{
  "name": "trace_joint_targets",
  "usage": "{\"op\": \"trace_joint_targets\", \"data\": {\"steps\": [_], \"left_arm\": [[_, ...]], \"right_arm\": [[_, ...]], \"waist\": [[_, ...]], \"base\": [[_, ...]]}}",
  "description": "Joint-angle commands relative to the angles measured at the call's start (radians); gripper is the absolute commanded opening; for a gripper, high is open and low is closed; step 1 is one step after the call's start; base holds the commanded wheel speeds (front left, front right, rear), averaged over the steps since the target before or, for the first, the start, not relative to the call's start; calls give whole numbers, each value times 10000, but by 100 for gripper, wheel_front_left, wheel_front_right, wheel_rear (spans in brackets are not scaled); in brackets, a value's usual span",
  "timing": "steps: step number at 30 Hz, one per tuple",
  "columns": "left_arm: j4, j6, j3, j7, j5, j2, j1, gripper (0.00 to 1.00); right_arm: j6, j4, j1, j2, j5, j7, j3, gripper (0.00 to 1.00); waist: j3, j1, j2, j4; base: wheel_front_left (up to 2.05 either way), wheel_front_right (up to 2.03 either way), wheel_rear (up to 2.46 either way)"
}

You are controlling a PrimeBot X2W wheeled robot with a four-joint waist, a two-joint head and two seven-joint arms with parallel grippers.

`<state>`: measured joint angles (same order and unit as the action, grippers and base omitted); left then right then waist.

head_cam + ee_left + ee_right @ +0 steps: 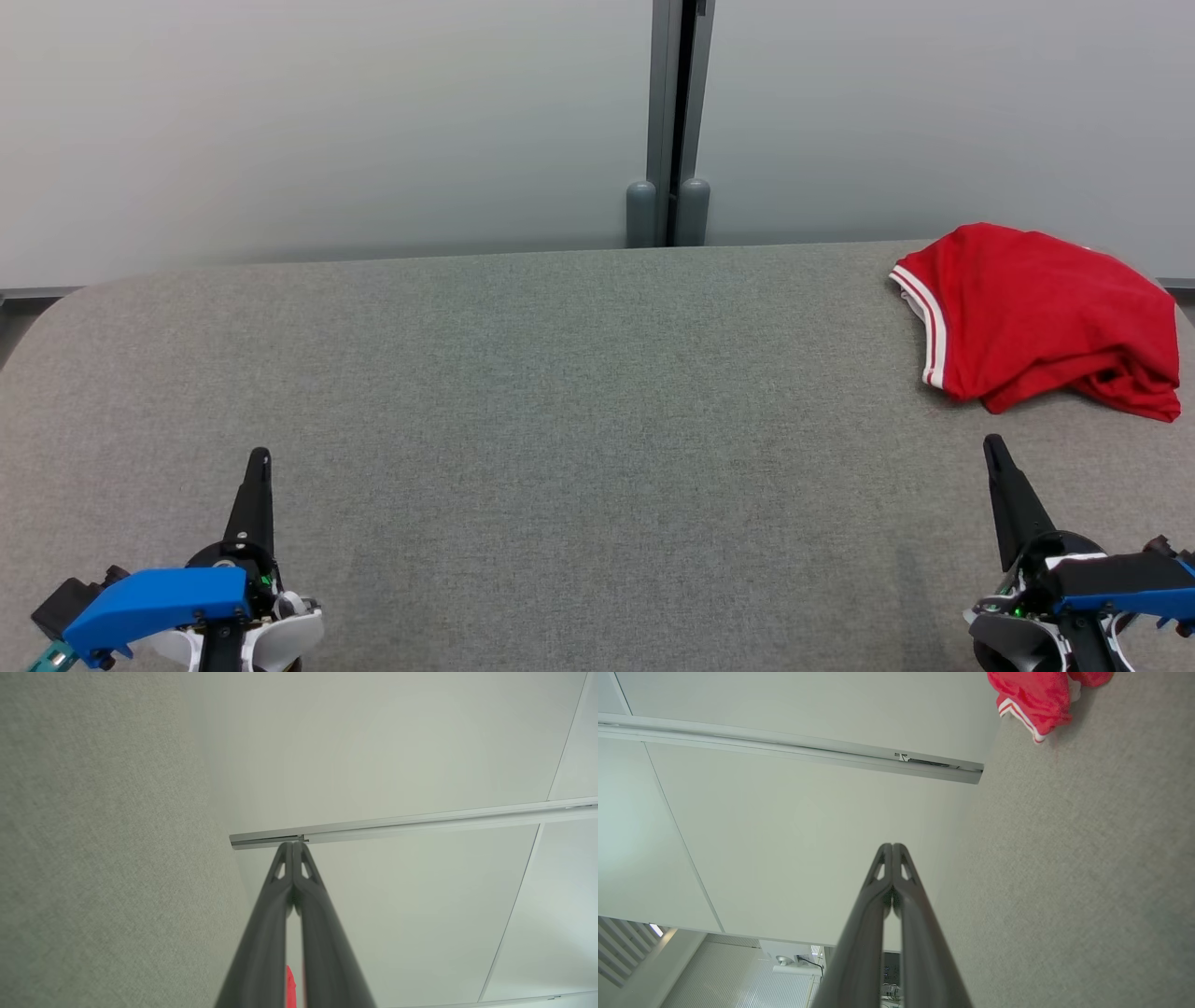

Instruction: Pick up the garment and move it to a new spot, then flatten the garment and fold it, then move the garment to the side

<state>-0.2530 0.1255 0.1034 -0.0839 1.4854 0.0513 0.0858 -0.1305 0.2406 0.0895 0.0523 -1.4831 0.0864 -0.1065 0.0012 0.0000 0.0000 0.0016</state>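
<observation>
The place looked like an office or a lab room. Pale frosted partition panels (327, 121) closed it off behind, joined by a grey metal post (674, 112) and a thin aluminium rail (784, 749). The round-cornered worktable (560, 420) was covered in grey felt-like fabric. Past the panels, slatted blinds (738, 975) and a white device with a cable (789, 957) showed.

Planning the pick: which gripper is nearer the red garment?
The right gripper; the red garment lies bunched just beyond its tip, while the left gripper sits across the table.
</observation>
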Motion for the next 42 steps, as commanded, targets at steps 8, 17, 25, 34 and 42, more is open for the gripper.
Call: {"op": "trace_joint_targets", "data": {"steps": [8,17,25,34,42], "left_arm": [[84,85,72,-176,657,-13,244,0],[102,93,123,-327,1276,-18,295,0],[96,92,126,-340,1283,-17,284,0],[97,92,125,-340,1283,-17,284,0],[97,93,124,-339,1284,-18,284,0]], "right_arm": [[-4,23,183,-19,-671,164,-65,0],[-4,56,257,-30,-1297,302,-98,0],[-4,54,265,-28,-1307,319,-98,0],[-4,54,265,-28,-1307,318,-97,0],[-4,54,264,-27,-1308,315,-96,0]], "waist": [[8,0,0,-7],[18,0,0,-15],[19,0,0,-16],[19,0,0,-16],[19,0,0,-16]], "base": [[0,0,0],[0,0,0],[0,0,0],[0,0,0],[0,0,0]]}}
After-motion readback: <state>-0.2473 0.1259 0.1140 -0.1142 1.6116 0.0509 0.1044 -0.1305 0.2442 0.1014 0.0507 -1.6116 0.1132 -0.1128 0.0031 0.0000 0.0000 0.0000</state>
